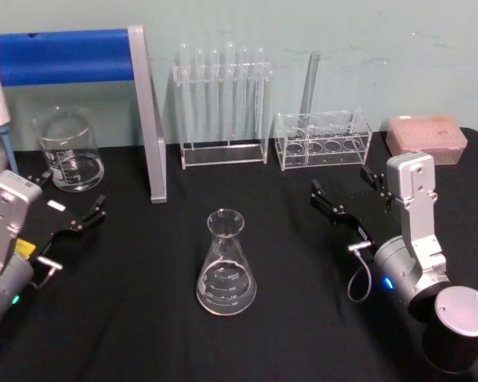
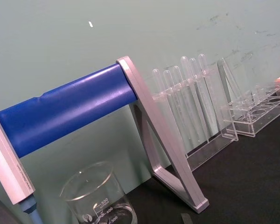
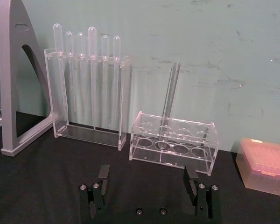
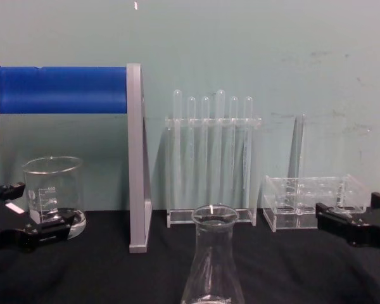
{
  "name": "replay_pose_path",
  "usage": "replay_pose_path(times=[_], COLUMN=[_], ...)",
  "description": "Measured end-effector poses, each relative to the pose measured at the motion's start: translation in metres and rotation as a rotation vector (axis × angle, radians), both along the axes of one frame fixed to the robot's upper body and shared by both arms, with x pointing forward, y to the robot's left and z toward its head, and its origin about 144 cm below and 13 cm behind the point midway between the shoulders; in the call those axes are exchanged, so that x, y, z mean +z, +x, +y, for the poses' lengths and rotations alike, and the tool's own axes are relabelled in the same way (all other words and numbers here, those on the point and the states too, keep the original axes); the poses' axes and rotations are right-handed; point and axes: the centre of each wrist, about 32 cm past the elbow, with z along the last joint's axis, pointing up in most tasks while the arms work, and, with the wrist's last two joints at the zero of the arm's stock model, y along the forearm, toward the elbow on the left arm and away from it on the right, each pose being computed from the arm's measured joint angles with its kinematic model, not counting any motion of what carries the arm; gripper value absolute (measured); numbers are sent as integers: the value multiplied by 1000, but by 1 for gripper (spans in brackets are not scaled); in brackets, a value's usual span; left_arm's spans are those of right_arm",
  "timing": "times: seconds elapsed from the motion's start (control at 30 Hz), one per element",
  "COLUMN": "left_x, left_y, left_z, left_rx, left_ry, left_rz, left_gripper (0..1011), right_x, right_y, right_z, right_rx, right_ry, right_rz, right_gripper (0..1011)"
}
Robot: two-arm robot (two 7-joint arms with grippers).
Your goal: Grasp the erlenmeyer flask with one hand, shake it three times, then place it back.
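Waiting wide open and empty, the right gripper (image 1: 344, 192) must next reach the untouched flask (image 1: 225, 263); left gripper (image 1: 70, 203) idles, open.

Clear glossy glass erlenmeyer flask (image 1: 225, 267) and beaker (image 1: 70, 149) stand on matt black cloth (image 1: 287, 318); racks (image 1: 223, 111) look clear plastic.

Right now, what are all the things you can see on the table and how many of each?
erlenmeyer flask: one, clear glass, upright at the middle front of the black table.
beaker: one, clear glass, back left.
stand: one, grey frame with blue bar, back left.
tall test tube rack: one, clear, six tubes, back middle.
low test tube rack: one, clear, a single tube, right of the tall one.
pipette tip box: one, pink, back right.
left hand: black, open, beside the beaker.
right hand: black, open, right of the flask, apart from it.
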Motion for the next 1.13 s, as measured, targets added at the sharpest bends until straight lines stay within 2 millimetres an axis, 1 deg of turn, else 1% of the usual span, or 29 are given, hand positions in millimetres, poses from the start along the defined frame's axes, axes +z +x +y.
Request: replay_pose_path(times=[1.13], left_x=[0], left_y=[0], left_z=[0], left_rx=[0], left_ry=[0], left_rz=[0], left_gripper=[1001], right_x=[0], right_y=[0], right_z=[0], right_rx=[0], right_ry=[1], right_rz=[0], right_gripper=[1000])
